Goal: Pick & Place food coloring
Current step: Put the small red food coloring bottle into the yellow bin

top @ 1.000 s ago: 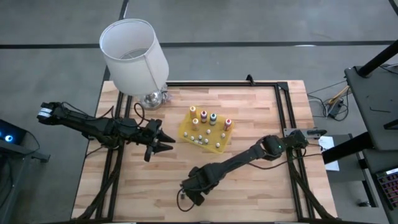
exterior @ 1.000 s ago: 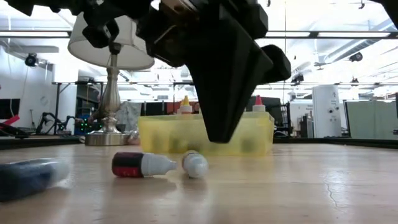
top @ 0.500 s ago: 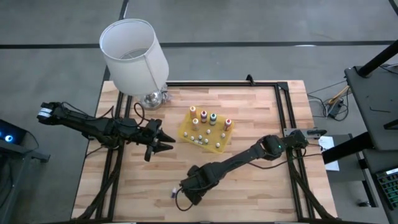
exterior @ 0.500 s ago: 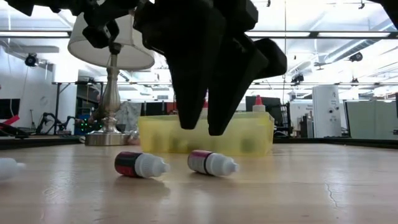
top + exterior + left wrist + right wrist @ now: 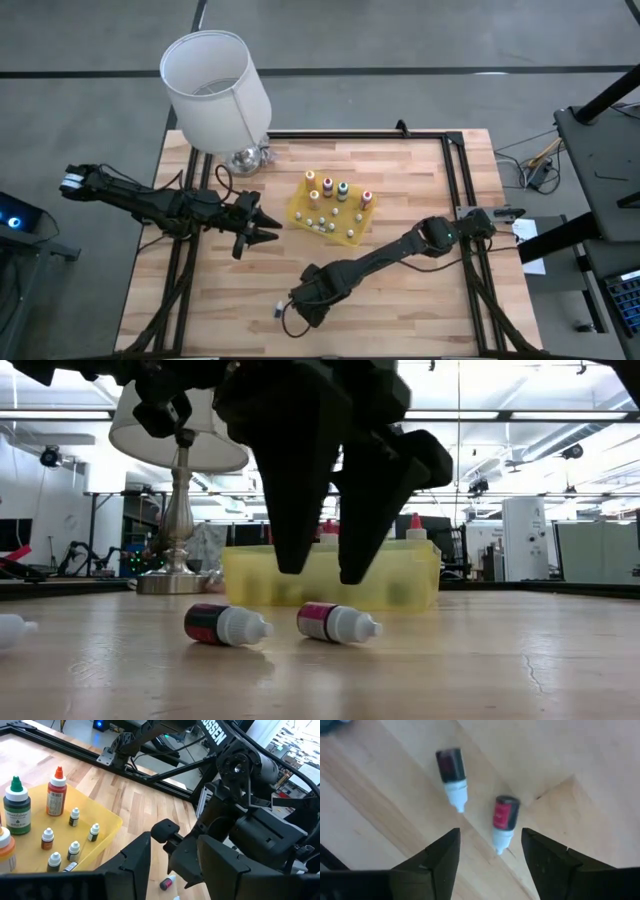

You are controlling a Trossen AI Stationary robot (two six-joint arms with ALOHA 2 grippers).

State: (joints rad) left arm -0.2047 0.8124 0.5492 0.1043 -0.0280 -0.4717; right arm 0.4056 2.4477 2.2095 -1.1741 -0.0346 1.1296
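Observation:
Two small food coloring vials lie on their sides on the wooden table near its front edge: a dark red one [image 5: 451,774] and a magenta one [image 5: 503,821], both with white tips. My right gripper [image 5: 322,570] hangs open just above the magenta vial [image 5: 338,623], fingers pointing down and clear of it. The dark red vial [image 5: 225,625] lies beside it, toward the table's left. More food coloring bottles stand in the yellow tray [image 5: 352,233] at mid-table. My left gripper [image 5: 266,229] waits open, left of the tray.
A lamp with a white shade [image 5: 215,88] stands at the far left. Another small vial [image 5: 278,311] lies left of my right gripper. A black frame rail [image 5: 455,170] runs along the table's far and right sides. Bare wood lies between tray and front edge.
My right gripper has opened above the magenta vial, staying in place. The vial, which pointed at the low camera below the shut fingertips, now lies on its side beside the dark red one, tip toward the table's right.

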